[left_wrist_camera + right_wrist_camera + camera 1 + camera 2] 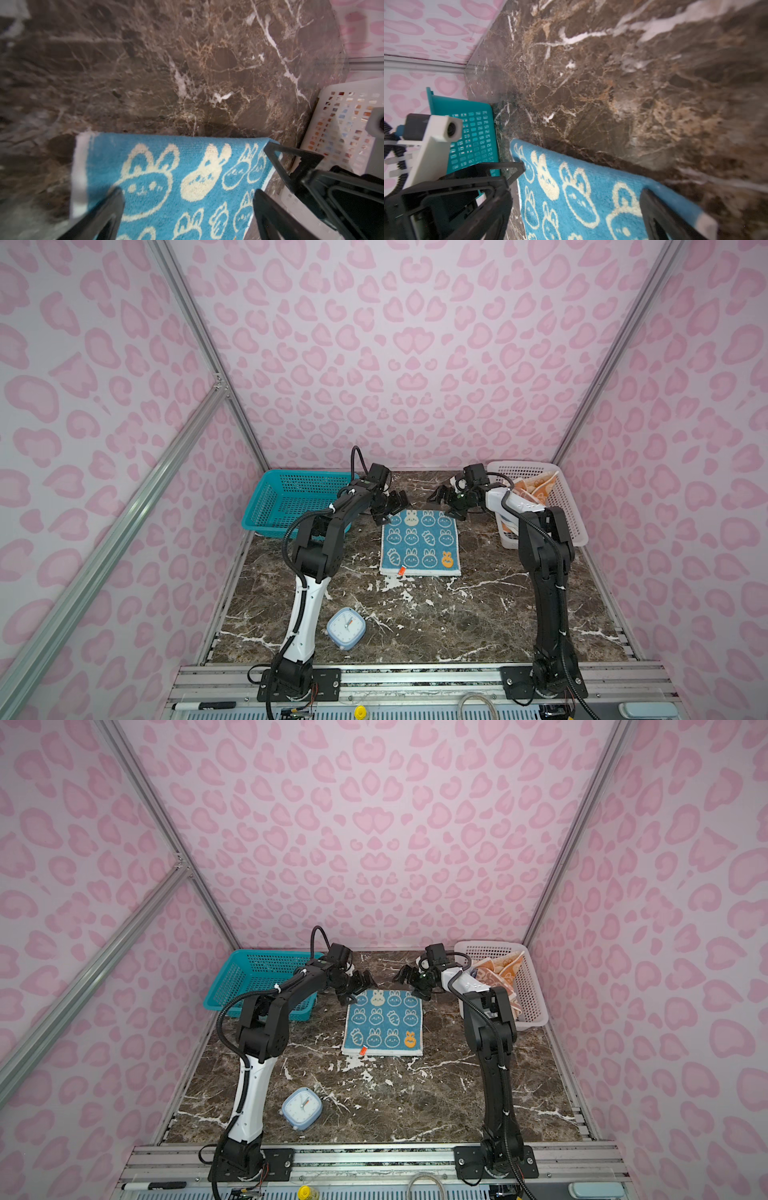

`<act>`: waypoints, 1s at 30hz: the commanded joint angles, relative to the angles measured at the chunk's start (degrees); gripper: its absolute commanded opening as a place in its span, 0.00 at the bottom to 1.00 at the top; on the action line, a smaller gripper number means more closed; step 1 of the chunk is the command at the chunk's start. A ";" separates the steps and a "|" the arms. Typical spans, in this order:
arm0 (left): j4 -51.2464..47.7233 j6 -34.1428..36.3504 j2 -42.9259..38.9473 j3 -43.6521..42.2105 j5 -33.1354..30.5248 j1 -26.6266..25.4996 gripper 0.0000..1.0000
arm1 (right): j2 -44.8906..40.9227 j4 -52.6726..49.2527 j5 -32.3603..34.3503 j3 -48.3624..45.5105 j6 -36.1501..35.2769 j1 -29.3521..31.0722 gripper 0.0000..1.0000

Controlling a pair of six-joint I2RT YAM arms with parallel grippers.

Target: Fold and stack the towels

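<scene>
Left jaws spread wide and empty, poised over the far left corner of the blue towel. Right jaws also wide apart with nothing between them, over its far right corner. In the wrist views each pair straddles the cloth near its far edge; whether the tips touch the pile I cannot tell.

Towel lies flat and square on the bench, rabbit print up. White hem on the left and near edges, orange tag on the near hem.

Judgement: light, limp terry. It will sag and drape once lifted. The pile should give grip, not slip. Best hold is a pinch at each far corner, both arms lifting level.

White basket, right of the towel, holds a crumpled orange towel. Teal basket stands left of the towel. Small clock sits well to its near left.
</scene>
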 commanded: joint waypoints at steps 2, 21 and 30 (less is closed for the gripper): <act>-2.64 2.95 0.96 0.28 -3.75 0.08 0.98 | 2.89 -5.13 2.68 2.66 -4.74 -0.75 0.98; -4.24 11.45 -5.34 4.18 -2.71 -0.29 0.98 | 6.96 -27.85 17.84 21.24 -25.60 -1.59 0.75; -3.31 11.67 -5.55 1.99 -2.40 -0.37 0.98 | 11.76 -30.64 19.09 25.01 -26.65 -1.03 0.53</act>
